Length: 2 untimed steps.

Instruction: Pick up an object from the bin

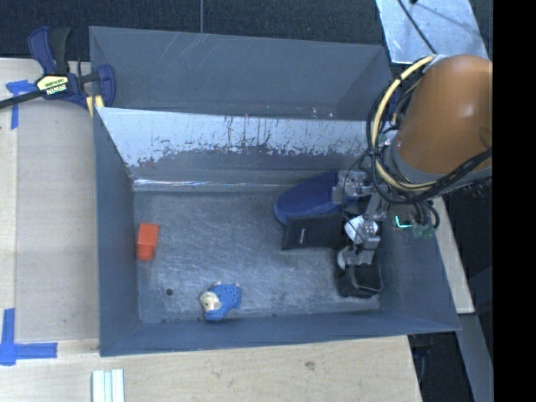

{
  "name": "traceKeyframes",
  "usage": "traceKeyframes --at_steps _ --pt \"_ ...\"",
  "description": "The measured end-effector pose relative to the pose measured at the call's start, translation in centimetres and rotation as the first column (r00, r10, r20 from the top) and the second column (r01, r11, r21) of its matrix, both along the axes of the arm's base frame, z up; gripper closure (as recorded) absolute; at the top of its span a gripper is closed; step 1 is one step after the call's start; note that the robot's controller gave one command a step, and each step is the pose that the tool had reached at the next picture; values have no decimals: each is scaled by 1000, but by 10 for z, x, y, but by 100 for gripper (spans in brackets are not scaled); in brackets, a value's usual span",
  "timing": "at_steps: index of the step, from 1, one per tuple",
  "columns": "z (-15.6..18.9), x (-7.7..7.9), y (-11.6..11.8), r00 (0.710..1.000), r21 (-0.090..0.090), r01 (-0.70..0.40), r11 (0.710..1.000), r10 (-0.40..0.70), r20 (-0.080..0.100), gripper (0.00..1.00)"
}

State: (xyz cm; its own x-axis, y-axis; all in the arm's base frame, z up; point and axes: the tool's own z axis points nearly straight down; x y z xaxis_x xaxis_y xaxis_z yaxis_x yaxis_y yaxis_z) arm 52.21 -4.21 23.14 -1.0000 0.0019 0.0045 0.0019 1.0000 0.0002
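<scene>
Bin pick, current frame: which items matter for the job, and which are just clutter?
Likely in play: end effector, low at the right end of the bin; black flat block and blue rounded thing, both just left of it.
Lying about: orange block at the left; small blue-and-white thing by the near wall.

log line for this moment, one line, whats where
end effector: low at right end of bin | nearest: blue rounded thing, black flat piece | far left: orange block | front: blue-white thing | grasp: none seen
</scene>
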Motion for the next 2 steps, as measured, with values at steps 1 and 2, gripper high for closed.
traceKeyframes --at_steps 1,2 --pt "-98 10 -51 999 -1 44 999 -44 0 0" --pt "-162 10 -2 1000 2 29 1000 -29 -6 0"
